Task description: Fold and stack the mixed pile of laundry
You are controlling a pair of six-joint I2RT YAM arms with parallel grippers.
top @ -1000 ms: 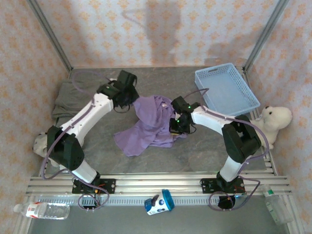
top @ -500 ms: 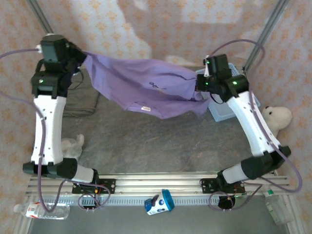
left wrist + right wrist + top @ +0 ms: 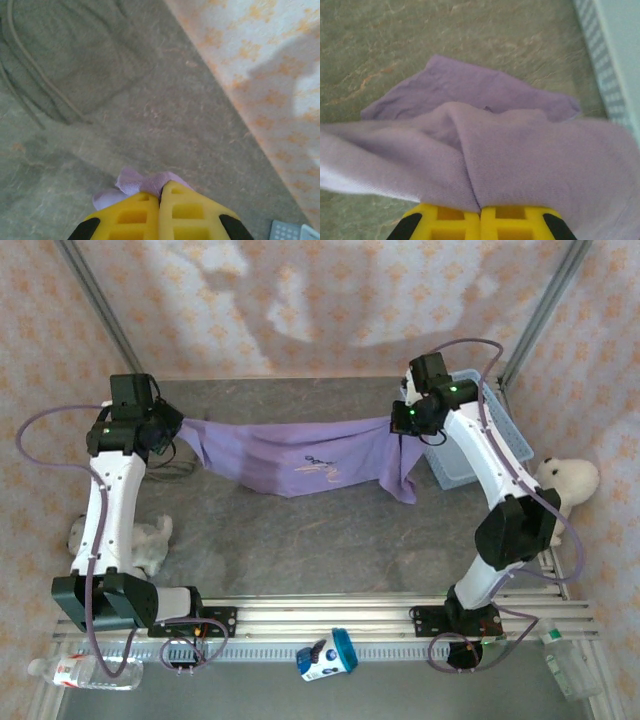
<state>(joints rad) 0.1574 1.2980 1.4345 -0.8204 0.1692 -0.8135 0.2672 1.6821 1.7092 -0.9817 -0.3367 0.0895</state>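
Note:
The lavender-purple T-shirt (image 3: 290, 455) hangs stretched out between my two grippers over the back half of the table, its dark print facing up. My left gripper (image 3: 178, 430) is shut on the shirt's left end, and a small tuft of purple cloth (image 3: 134, 182) sticks out past the yellow fingertips (image 3: 172, 197). My right gripper (image 3: 400, 423) is shut on the right end, with the fabric (image 3: 520, 150) draped over its fingers and a corner hanging down. The grey-olive garment (image 3: 65, 60) lies flat on the table at the back left, under my left arm.
The light blue basket (image 3: 505, 430) stands at the back right, just behind my right arm. A white plush toy (image 3: 565, 485) sits at the right edge and a grey one (image 3: 150, 538) at the left. A bottle (image 3: 90, 670) and a cup (image 3: 325, 655) lie in front of the rail.
The shirt went from a crumpled heap at the table's middle to being lifted high and spread. Both arms have now come down and it hangs lower and tauter.

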